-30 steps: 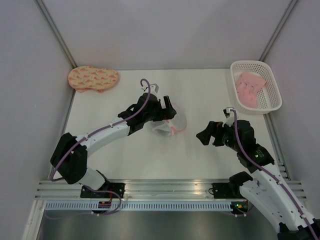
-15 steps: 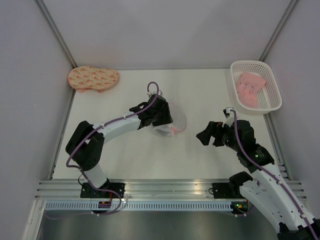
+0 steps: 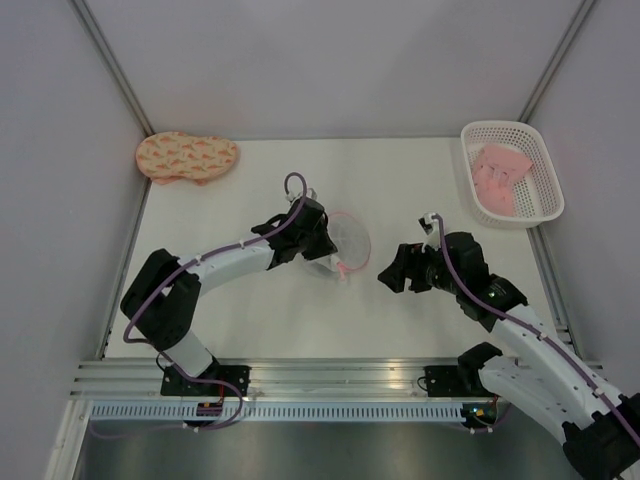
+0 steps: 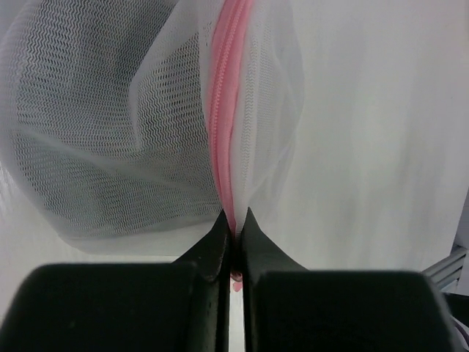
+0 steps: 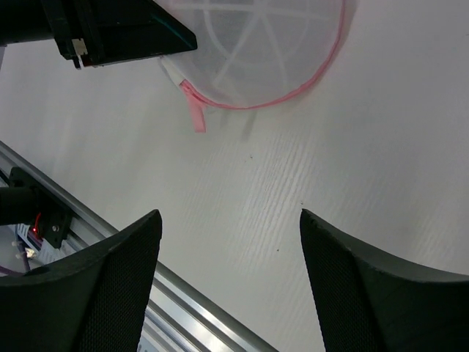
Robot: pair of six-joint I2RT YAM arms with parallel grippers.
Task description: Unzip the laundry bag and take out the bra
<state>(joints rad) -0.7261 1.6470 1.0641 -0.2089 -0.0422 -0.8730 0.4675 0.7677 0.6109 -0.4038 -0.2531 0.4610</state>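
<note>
Near the middle of the table (image 3: 420,180), the laundry bag (image 3: 347,237) lies with its pink zipper (image 4: 223,95) rim showing. The left gripper (image 4: 234,229) is pinched closed on that zipper edge at the bag's near-left side, with mesh bunched just beyond its tips. The right gripper (image 5: 229,220) hangs to the right of the bag, apart from it, its jaws spread wide and holding nothing. At the far right, a white basket (image 3: 512,125) holds a pink garment (image 3: 500,172). A peach pad (image 3: 187,157) lies at the far left.

Bright, even light casts faint soft shadows; wrist views blur up close.
</note>
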